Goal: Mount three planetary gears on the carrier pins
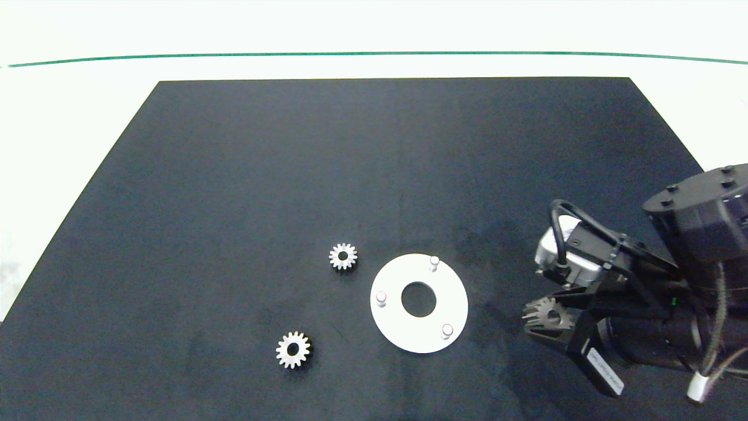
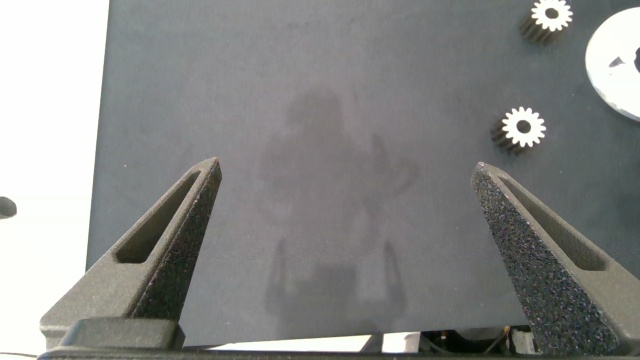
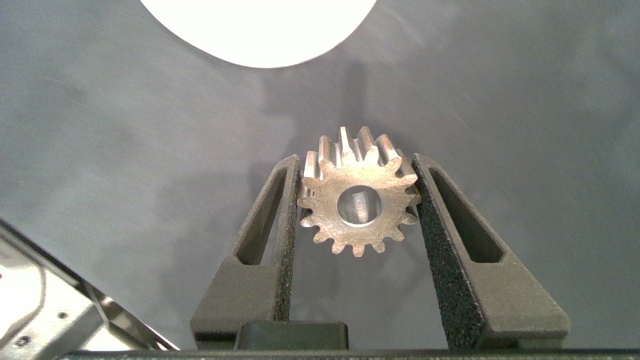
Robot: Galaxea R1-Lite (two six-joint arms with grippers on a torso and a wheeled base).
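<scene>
Black matting covers the surface point(image 1: 234, 175) in front of me, with pale ground and a thin green line beyond it at 12 o'clock. On my head camera the white disc point(image 1: 391, 327) lies a little below centre, and its three pins point(image 1: 433, 262) all stand bare: one at about 1 o'clock on the disc, one at 9, one at 5. So I judge nothing is installed yet.

My right end effector point(image 1: 546, 316) sits at 3 o'clock from the disc, a short way off, clenched on one gear point(image 3: 357, 205); the wrist camera shows the teeth pinched between both fingers, its hole facing the camera. That is the first of three on its way.

Two more gears wait loose on the mat: one point(image 1: 343, 256) just beside the disc at 10 o'clock, another point(image 1: 293, 349) farther out at 8 o'clock.

My left end effector point(image 2: 345, 250) hangs spread wide and empty over bare mat, out of the head camera's sight.
</scene>
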